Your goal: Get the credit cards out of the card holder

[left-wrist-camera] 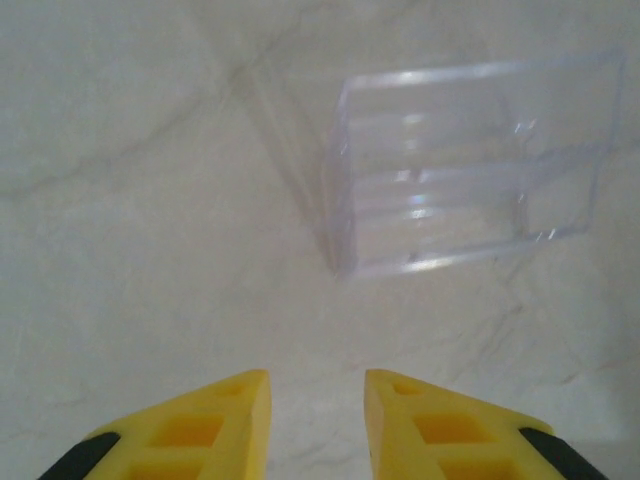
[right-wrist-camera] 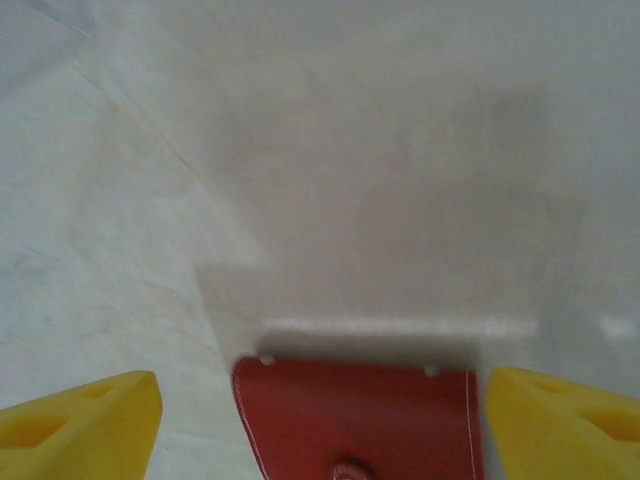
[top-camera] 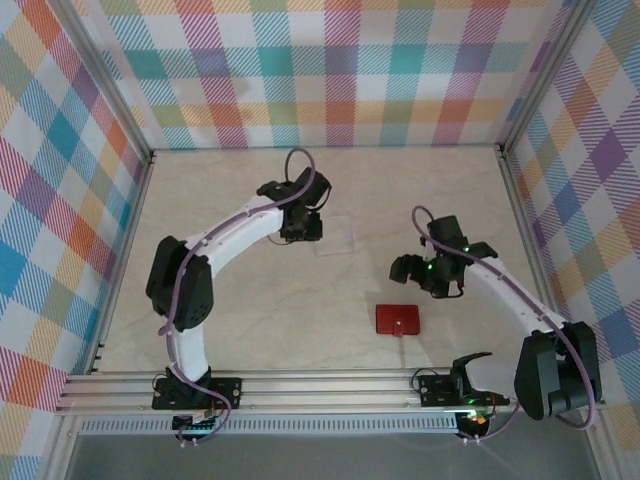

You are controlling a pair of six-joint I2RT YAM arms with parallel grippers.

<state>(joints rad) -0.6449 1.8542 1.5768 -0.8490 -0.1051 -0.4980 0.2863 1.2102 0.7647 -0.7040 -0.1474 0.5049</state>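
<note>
Two grippers hang over the pale table (top-camera: 240,335), well apart from each other, and both are empty. The red holder (top-camera: 397,320) lies flat and closed near the front, right of centre, its snap tab (top-camera: 401,329) pointing toward the arm bases. The right gripper (top-camera: 440,270) hovers just behind it and slightly to the right. In the right wrist view its yellow fingers (right-wrist-camera: 75,425) stand wide apart at the two bottom corners. The holder (right-wrist-camera: 360,420) sits between them at the bottom edge, touching neither, with the snap (right-wrist-camera: 350,468) just in view. A pale strip (right-wrist-camera: 400,328) runs along the holder's far edge — whether it is a card or only the lining I cannot tell. The left gripper (top-camera: 300,225) reaches farther back toward the middle of the table, just beside a clear box (top-camera: 338,233). In the left wrist view its fingers (left-wrist-camera: 190,430) are parted by a moderate gap with nothing between them — only bare table (left-wrist-camera: 120,200) lies below. The box (left-wrist-camera: 470,165) lies ahead of them and to the right, not touching them. Its ribbed walls catch the light, and I cannot make out anything inside it.
</note>
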